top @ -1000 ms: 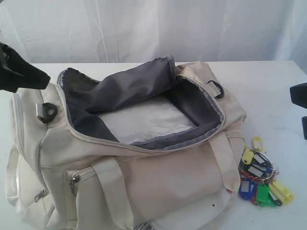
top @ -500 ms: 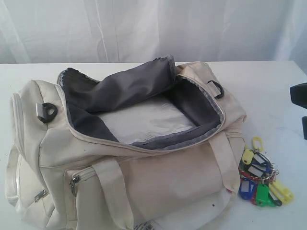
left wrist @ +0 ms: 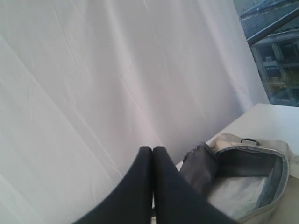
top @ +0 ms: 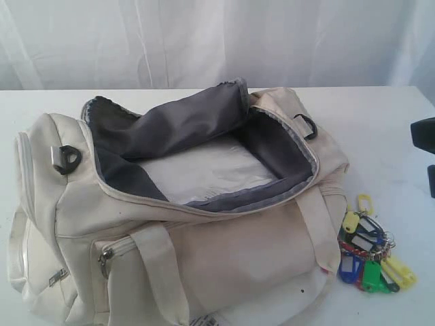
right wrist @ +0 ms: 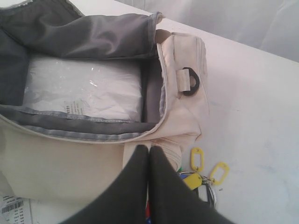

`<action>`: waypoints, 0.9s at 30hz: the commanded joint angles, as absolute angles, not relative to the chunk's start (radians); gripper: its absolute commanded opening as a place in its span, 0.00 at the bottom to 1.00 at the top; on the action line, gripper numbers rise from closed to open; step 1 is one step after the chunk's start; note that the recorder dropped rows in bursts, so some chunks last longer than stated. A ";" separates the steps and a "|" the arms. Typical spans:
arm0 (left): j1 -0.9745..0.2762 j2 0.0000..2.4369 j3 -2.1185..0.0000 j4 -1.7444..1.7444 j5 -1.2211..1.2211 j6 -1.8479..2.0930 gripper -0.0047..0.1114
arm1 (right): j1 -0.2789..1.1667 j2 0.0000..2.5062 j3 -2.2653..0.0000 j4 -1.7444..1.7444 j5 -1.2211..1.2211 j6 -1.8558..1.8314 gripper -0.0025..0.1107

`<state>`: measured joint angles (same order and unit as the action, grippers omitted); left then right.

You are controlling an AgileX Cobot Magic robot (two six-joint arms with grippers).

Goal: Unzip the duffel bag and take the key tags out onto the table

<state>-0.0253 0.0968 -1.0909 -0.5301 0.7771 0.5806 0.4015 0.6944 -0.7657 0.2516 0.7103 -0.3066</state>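
- We see the duffel bag (top: 224,258) lying on the table (top: 387,129). It fills the middle and the 9 o'clock side of the exterior view.
- Its main zip is undone, and the grey lining (top: 170,129) gapes wide open.
- Inside the opening lies a white plastic-wrapped packet (top: 204,173).
- The key tags (top: 370,255) are outside the bag, resting on the table at about 4 o'clock from it, just beside its end.
- One dark D-ring (top: 68,158) sits at the bag's 9 o'clock end, and another sits near 2 o'clock.
- We see the left gripper (left wrist: 152,150) with its two dark fingers pressed together and nothing between them. It is raised in front of a white curtain (left wrist: 93,70).
- The right gripper (right wrist: 148,148) also has its fingers pressed together and empty. It hangs above the bag's edge, near the key tags.
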 commanded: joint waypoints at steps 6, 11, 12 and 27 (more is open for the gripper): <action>-0.023 0.000 -1.090 -0.546 0.777 0.580 0.04 | 0.400 0.688 -0.766 0.256 0.708 -0.303 0.02; -0.023 0.000 -1.074 -0.545 0.773 0.580 0.04 | 0.400 0.688 -0.766 0.256 0.709 -0.303 0.02; -0.023 0.000 -1.066 -0.545 0.775 0.580 0.04 | 0.400 0.688 -0.766 0.258 0.709 -0.303 0.02; -0.023 0.000 -0.675 -0.545 0.775 0.580 0.04 | 0.400 0.688 -0.766 0.258 0.709 -0.303 0.02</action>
